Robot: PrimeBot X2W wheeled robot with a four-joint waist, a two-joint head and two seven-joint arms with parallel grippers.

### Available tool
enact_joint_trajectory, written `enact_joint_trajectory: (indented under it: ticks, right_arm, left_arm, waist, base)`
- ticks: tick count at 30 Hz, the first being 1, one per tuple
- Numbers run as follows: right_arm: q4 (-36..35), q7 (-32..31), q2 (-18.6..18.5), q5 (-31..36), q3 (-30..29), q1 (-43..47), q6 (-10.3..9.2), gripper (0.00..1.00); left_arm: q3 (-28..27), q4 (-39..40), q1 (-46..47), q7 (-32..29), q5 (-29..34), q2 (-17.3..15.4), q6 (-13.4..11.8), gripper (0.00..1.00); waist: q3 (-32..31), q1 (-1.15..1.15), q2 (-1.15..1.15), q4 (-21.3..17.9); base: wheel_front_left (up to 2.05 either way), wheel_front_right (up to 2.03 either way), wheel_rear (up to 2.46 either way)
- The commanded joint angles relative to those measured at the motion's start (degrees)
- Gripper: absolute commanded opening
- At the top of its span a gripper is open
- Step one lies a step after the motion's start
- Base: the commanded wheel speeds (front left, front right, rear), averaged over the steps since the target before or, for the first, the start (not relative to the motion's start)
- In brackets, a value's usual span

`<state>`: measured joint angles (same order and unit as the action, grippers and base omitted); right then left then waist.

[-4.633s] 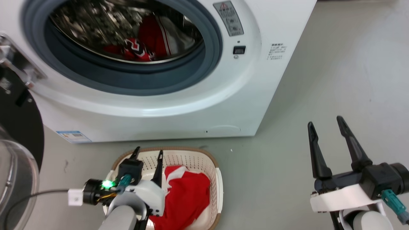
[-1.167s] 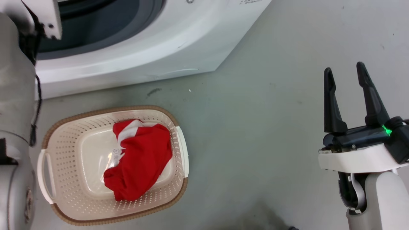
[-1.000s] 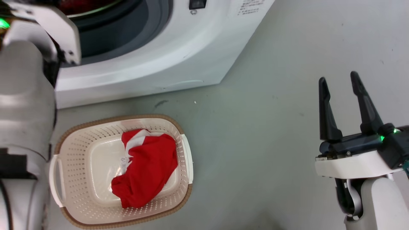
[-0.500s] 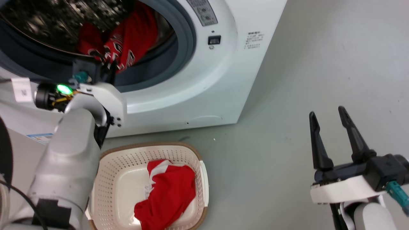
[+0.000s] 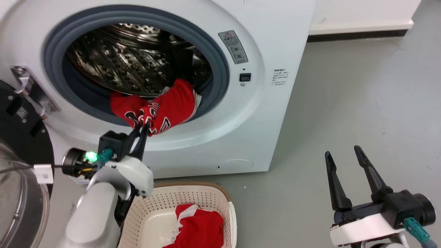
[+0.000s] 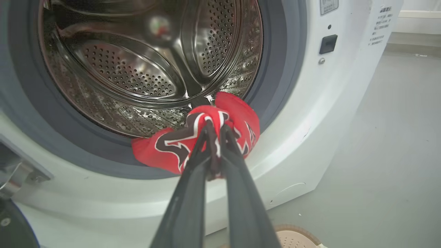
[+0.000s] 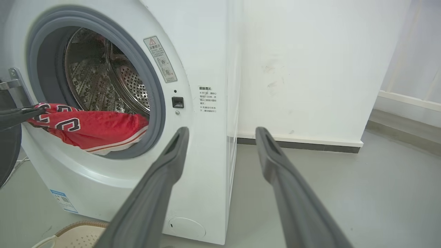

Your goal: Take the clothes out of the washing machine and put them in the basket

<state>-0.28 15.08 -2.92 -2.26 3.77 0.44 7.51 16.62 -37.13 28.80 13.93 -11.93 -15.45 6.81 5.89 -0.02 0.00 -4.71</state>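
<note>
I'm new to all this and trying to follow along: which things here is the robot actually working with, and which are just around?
In the job: washing machine, red jersey at the drum mouth, left gripper shut on it, basket, red garment lying inside it.
Just around: right gripper, open and idle; glass door; warning sticker.

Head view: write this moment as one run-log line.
left claw shut on jersey at washer mouth | right claw open, empty | basket holds red garment
</note>
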Motion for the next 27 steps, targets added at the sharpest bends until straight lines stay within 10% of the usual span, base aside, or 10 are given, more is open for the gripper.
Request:
enact_joint_trajectory:
  ticks: [1,14,27]
  right_arm:
    - [-0.03,0.14,0.08,0.18,0.01,0.98,-0.04,1.00]
    - [-0.24,0.14,0.07,0.42,0.04,2.81,-0.05,1.00]
    - [-1.14,0.13,0.09,1.25,-0.05,-2.20,-0.04,1.00]
  left_arm:
    - [0.07,1.20,-0.97,-0.16,-0.30,-0.04,-0.24,0.00]
    - [2.22,23.42,-20.37,-10.45,-2.87,-2.03,-2.27,0.00]
    - [5.58,14.98,-20.36,-8.48,-4.53,0.84,-1.13,0.00]
  waist:
    - [-1.12,0.02,0.00,0.64]
    - [-2.88,0.02,0.00,2.66]
    - [5.07,0.02,0.00,0.41]
  base:
    - [0.00,0.00,0.00]
    - [0.00,0.00,0.00]
    - [0.00,0.00,0.00]
